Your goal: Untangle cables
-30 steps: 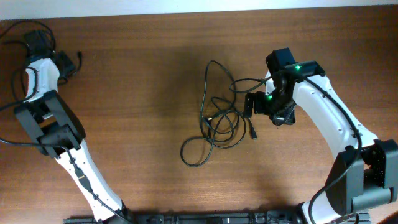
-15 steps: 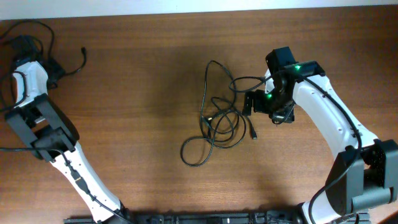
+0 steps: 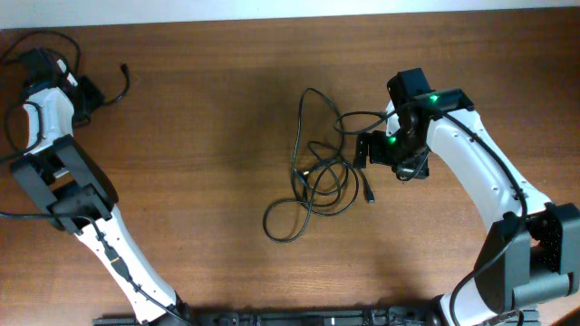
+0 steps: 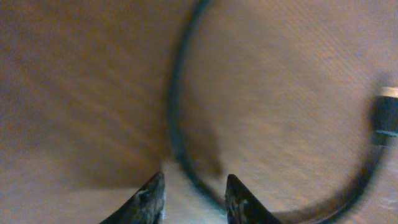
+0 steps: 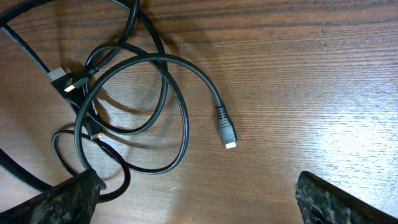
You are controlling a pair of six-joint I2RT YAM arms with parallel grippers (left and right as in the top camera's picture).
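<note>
The cables (image 3: 313, 172) lie as a loose black tangle of loops in the middle of the wooden table. One plug end (image 5: 227, 134) points toward my right gripper (image 5: 202, 208), which hovers open and wide just right of the tangle (image 5: 118, 106), holding nothing. In the overhead view the right gripper (image 3: 381, 158) sits beside the loops. A separate black cable (image 3: 122, 80) lies at the far left by my left gripper (image 3: 89, 95). In the left wrist view this cable (image 4: 177, 118) curves down between the narrowly parted fingertips (image 4: 152, 199), nearer the right one; its plug (image 4: 385, 118) shows at the right.
The table's far edge (image 3: 290, 14) runs along the top. The left arm's own thick wires (image 3: 27, 45) loop at the top left corner. Both arm bases stand at the near edge.
My left arm has shifted slightly up and right, and the short cable beside it has moved a little. Its jaws have narrowed. The right arm and the tangle are unchanged.
</note>
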